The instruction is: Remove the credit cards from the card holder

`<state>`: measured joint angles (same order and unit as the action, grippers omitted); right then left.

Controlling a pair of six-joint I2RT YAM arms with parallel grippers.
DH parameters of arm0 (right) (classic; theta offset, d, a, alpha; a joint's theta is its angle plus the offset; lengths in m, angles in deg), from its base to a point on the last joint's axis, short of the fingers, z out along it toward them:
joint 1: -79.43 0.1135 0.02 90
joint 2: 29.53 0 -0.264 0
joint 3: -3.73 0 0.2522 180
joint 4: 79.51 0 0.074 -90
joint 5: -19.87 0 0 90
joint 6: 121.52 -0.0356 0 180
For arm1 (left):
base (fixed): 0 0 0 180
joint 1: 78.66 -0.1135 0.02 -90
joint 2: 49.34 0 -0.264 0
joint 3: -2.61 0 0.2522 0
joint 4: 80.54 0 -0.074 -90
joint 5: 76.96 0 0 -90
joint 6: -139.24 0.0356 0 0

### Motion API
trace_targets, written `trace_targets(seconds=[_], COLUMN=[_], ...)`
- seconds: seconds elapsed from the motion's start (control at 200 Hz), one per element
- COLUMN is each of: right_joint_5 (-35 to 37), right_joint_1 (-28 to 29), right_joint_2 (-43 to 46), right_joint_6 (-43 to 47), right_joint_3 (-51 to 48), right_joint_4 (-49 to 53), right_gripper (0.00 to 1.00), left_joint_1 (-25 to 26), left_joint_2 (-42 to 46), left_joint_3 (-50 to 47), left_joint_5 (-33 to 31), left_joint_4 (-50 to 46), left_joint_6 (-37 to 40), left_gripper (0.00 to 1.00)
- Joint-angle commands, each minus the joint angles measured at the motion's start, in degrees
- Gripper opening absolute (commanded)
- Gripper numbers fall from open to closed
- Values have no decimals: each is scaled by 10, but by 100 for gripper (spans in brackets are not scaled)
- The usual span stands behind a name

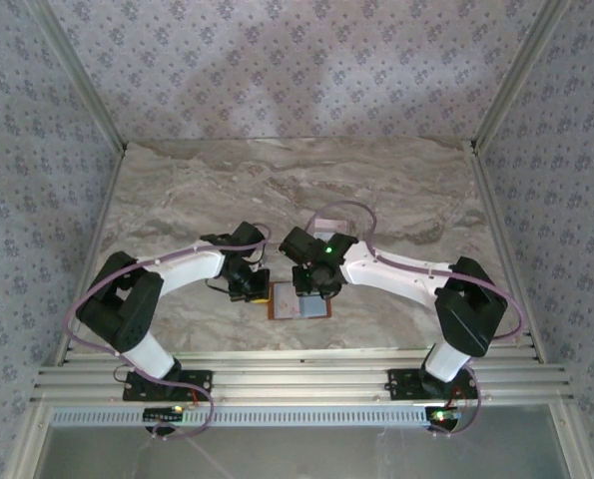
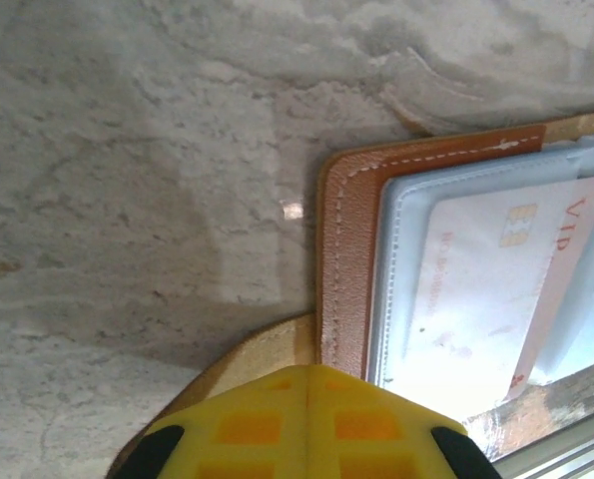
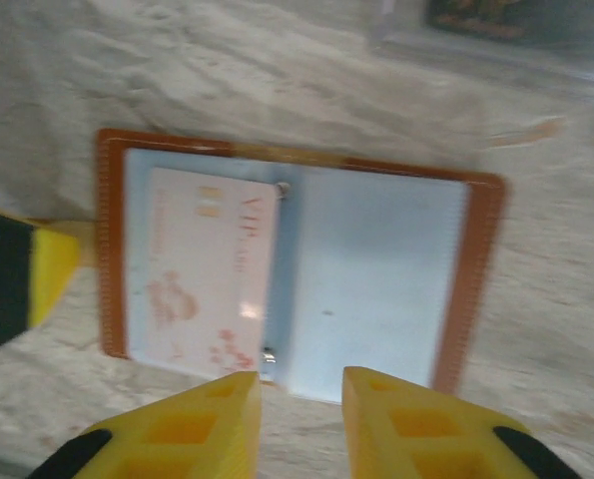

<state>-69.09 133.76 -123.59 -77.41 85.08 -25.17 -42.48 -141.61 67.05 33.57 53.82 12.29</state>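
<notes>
The card holder (image 1: 301, 305) lies open and flat on the marble table between my two grippers, brown leather rim (image 2: 341, 259) around pale blue lining (image 3: 376, 279). One pale credit card (image 3: 207, 269) with reddish print sits in its left pocket, seen again in the left wrist view (image 2: 486, 289). My left gripper (image 2: 311, 371) is shut, its yellow tips together over a tan flap (image 2: 257, 359) at the holder's left edge. My right gripper (image 3: 301, 384) hangs over the holder's far edge, jaws apart with nothing between them.
A clear plastic tray (image 3: 496, 40) stands just beyond the holder, something dark inside it; its rounded corner (image 2: 446, 90) shows in the right wrist view. Aluminium rails (image 1: 297, 374) run along the table's near edge. Patterned walls enclose the table.
</notes>
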Motion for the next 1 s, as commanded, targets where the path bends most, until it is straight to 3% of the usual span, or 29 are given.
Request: trace_targets(seconds=[0.0, 0.18, 0.465, 0.994], right_joint_5=[-89, -136, -168, -176], right_joint_1=[-18, -42, -65, -72], right_joint_2=[-1, -19, -40, -46], right_joint_6=[-7, -30, -26, -32], right_joint_3=[-45, -90, -122, -152], right_joint_4=[-109, -197, -240, -277], right_gripper=[24, 22, 22, 19], left_joint_1=[15, 30, 43, 54], left_joint_2=[8, -11, -44, -70], left_joint_3=[23, 33, 42, 51], left_joint_5=[3, -1, -1, -56], left_joint_4=[-1, 8, 18, -35], left_joint_6=[-14, -22, -21, -1], left_gripper=[7, 6, 6, 6])
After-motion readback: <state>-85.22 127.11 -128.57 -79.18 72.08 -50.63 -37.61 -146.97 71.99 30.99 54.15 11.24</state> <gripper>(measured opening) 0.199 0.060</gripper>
